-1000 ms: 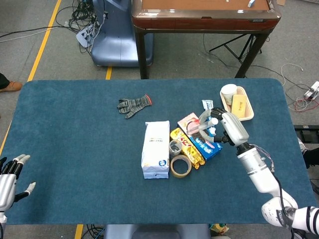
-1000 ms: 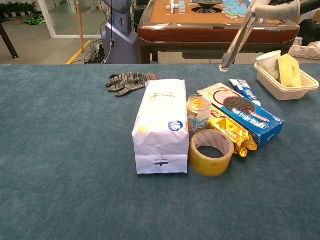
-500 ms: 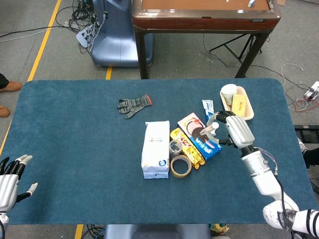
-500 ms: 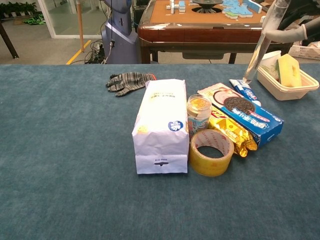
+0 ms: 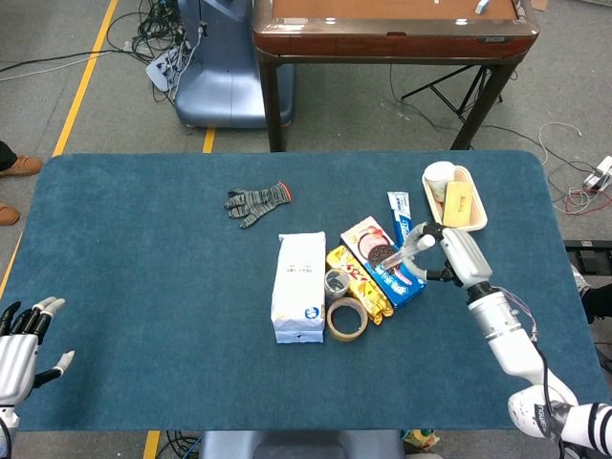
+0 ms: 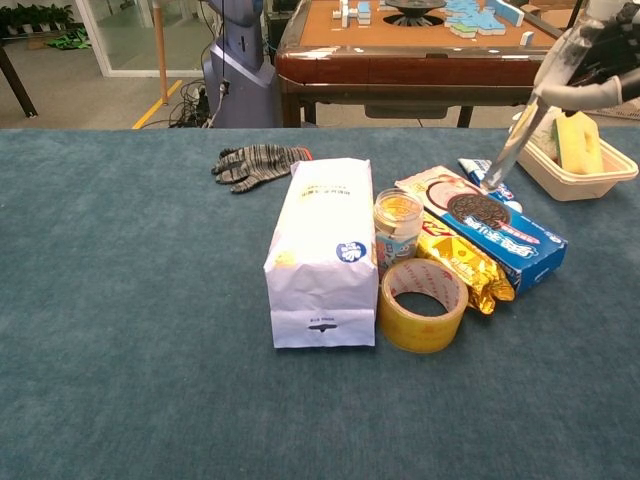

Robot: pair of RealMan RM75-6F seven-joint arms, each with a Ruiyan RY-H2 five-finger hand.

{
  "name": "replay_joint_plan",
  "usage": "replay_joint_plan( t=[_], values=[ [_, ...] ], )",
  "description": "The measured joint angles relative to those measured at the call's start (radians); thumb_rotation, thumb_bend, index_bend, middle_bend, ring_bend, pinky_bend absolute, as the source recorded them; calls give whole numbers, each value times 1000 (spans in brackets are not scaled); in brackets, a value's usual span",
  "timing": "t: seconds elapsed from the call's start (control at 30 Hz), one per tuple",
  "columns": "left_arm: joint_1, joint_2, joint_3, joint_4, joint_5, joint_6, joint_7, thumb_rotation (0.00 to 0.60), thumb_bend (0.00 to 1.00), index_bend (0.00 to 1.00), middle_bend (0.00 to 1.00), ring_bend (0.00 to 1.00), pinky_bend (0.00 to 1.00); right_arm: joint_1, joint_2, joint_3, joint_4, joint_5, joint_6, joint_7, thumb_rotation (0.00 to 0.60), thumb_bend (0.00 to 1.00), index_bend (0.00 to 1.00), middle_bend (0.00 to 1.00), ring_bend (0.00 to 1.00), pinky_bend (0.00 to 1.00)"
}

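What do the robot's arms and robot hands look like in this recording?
The right robot hand has a glossy silver-white shell with dark gaps between its segments. Behind it runs the white cylindrical right forearm, with thin cables along it and a dark band near the elbow. The left robot hand is silver-white with dark finger segments and pale tips. No markings are legible.

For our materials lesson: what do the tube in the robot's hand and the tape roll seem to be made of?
Test tube: clear glass or hard plastic, see-through and glossy. Tape roll: yellowish translucent plastic film, shiny, probably wound on a card core. The right hand holds the tube.
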Motion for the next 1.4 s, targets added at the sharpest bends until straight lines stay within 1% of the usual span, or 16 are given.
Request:
replay_joint_plan(
  t=[0.03, 0.13, 0.2, 0.27, 0.4, 0.5, 0.57, 0.63, 0.73, 0.8, 0.9, 1.03, 1.17, 1.23, 1.3, 1.4],
  values=[
    [0, -1, 0, 1, 0, -1, -1, 600, 254, 163, 152, 193, 47, -1, -1, 0, 1, 9, -2, -59, 600, 518, 674, 455, 367, 397],
    [-1, -2, 1, 3, -1, -2, -3, 600, 254, 163, 152, 193, 47, -5, 2, 3, -5, 32, -17, -156, 600, 519, 673, 463, 382, 411],
    [0, -2, 1, 3, -1, -1, -4, 600, 253, 163, 152, 193, 47, -8, 5, 8, -11, 41, -30, -167, 600, 519, 673, 464, 385, 416],
    [1, 0, 1, 4, -1, 0, -7, 600, 254, 163, 152, 193, 47, -13, 10, 14, -19, 44, -48, -134, 600, 518, 674, 464, 385, 416],
    [3, 0, 2, 4, -1, 1, -7, 600, 254, 163, 152, 193, 47, -24, 20, 29, -32, 39, -80, 55, 600, 519, 673, 464, 387, 416],
    [4, 0, 3, 6, -1, 2, -8, 600, 253, 163, 152, 193, 47, -34, 28, 40, -38, 25, -106, 293, 600, 518, 674, 465, 390, 416],
    [5, 0, 3, 6, 0, 5, -8, 600, 253, 163, 152, 193, 47, -38, 31, 41, -35, 17, -112, 408, 600, 518, 673, 467, 391, 416],
    [3, 0, 2, 4, 0, 3, -7, 600, 254, 163, 152, 193, 47, -40, 31, 41, -28, 10, -112, 500, 600, 518, 673, 468, 391, 416],
    [1, -1, 2, 2, 0, 1, -3, 600, 254, 163, 152, 193, 47, -44, 23, 38, -12, 3, -96, 547, 600, 518, 673, 468, 392, 416],
    [1, -1, 2, 0, 0, -1, -2, 600, 253, 163, 152, 193, 47, -46, 14, 36, -1, 0, -79, 527, 600, 519, 673, 468, 391, 416],
    [0, -2, 2, 2, -1, -3, -1, 600, 254, 163, 152, 193, 47, -50, -4, 31, 15, -4, -47, 414, 600, 519, 673, 468, 392, 416],
    [0, 0, 2, 1, -2, -4, -3, 600, 254, 163, 152, 193, 47, -55, -19, 30, 19, 1, -25, 143, 600, 519, 673, 468, 391, 416],
    [0, -1, 2, 1, -2, -3, -3, 600, 254, 163, 152, 193, 47, -59, -19, 33, 7, 7, -31, -34, 600, 518, 673, 468, 391, 416],
    [1, -1, 2, 2, -3, -2, -4, 600, 254, 163, 152, 193, 47, -61, -16, 36, -2, 9, -39, -61, 600, 518, 673, 468, 392, 416],
    [2, -1, 3, 4, -3, -2, -6, 600, 254, 163, 152, 193, 47, -63, -12, 40, -10, 8, -46, -45, 600, 519, 674, 468, 392, 416],
    [3, -1, 4, 5, -2, -1, -7, 600, 254, 163, 152, 193, 47, -67, -4, 45, -23, 4, -61, 61, 600, 519, 673, 468, 393, 416]
  ],
)
